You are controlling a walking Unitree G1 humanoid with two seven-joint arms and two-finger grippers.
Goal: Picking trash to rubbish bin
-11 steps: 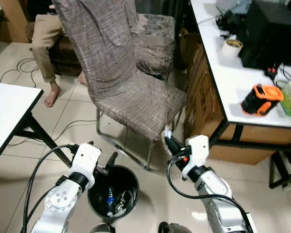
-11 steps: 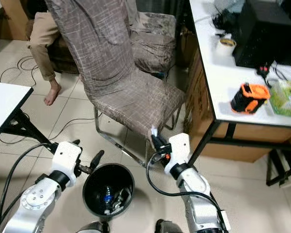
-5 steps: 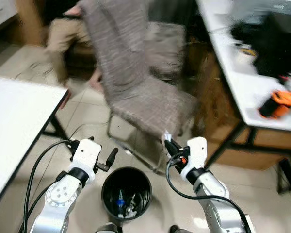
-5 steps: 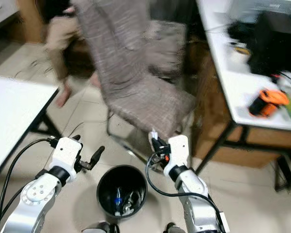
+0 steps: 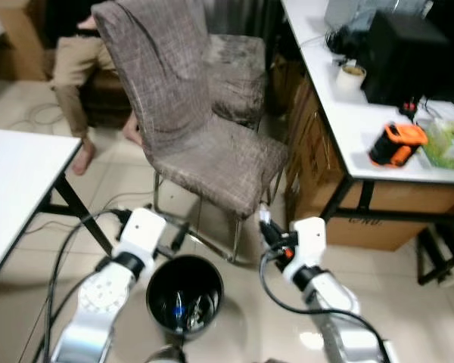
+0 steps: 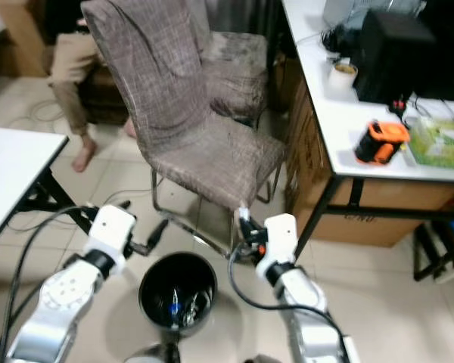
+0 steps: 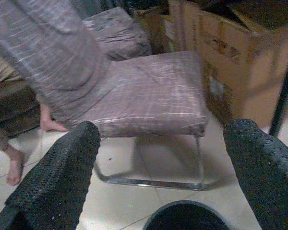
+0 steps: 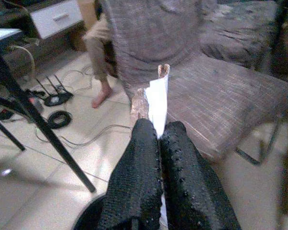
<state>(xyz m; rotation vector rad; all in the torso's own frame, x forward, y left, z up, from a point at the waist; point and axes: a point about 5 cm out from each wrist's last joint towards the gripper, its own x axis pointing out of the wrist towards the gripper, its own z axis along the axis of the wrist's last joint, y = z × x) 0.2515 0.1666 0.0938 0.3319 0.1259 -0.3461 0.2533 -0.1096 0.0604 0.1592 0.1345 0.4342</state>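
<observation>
- The right gripper (image 8: 156, 139) is raised in front of the robot, its silver arm bent at the elbow and its two knobbly black fingers (image 8: 137, 172) pressed together, pointing up toward the front edge of the chair (image 5: 212, 151).
- Those fingers are clamped on a thin white scrap of trash (image 8: 156, 103), flat and paper-like with a ragged brownish edge; it sticks straight out past the fingertips.
- Seen from the head, the scrap (image 6: 243, 214) sits just off the chair's front corner, above and to the right of the rubbish bin (image 5: 184, 293), not over its opening.
- The left gripper (image 5: 177, 240) reaches forward from a bent silver arm, level with the bin's far rim and just beside it on the left; its textured black fingers (image 7: 62, 172) are spread wide apart and hold nothing.
- The bin is a round black bucket standing on glossy pale floor tiles (image 5: 408, 310) below the chair's front edge, between the two arms; some small litter, including something blue, lies at its bottom.
- The chair has a chrome tube frame and a loose grey-brown cloth cover with a crossed-line pattern over seat and back.
- Right of the chair stands a white-topped desk (image 5: 340, 113) on black legs, bearing an orange and black object (image 5: 393, 144) and a roll of tape (image 5: 351, 73); cardboard boxes (image 5: 310, 151) sit beneath it.
- Behind the chair, a person's leg (image 5: 76, 76) in tan trousers ends in a bare foot on the tiles.
- Left of the bin is the corner of a white table (image 5: 15, 181).
</observation>
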